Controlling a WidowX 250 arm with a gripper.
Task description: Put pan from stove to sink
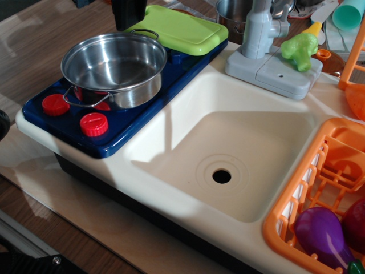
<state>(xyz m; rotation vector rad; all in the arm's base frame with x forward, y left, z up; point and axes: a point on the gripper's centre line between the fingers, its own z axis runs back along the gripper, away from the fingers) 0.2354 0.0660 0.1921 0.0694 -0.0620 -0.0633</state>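
Observation:
The pan (114, 67), a wide shiny steel pot with two wire loop handles, sits upright on the dark blue stove (122, 128) at the left, over the red burner. The cream-white sink (228, 148) lies to the right of the stove, with a dark drain hole (222, 176) in its floor. My gripper (128, 12) shows only as a dark block at the top edge, just behind the pan's far rim and apart from it. Its fingers are cut off by the frame, so I cannot tell whether it is open or shut.
A lime-green cutting board (179, 28) lies behind the pan. A grey faucet (262, 34) stands at the sink's back, with green toy broccoli (299, 50) beside it. An orange dish rack (325, 194) with a purple eggplant (322, 237) borders the sink's right. A smaller steel pot (231, 12) stands at the back.

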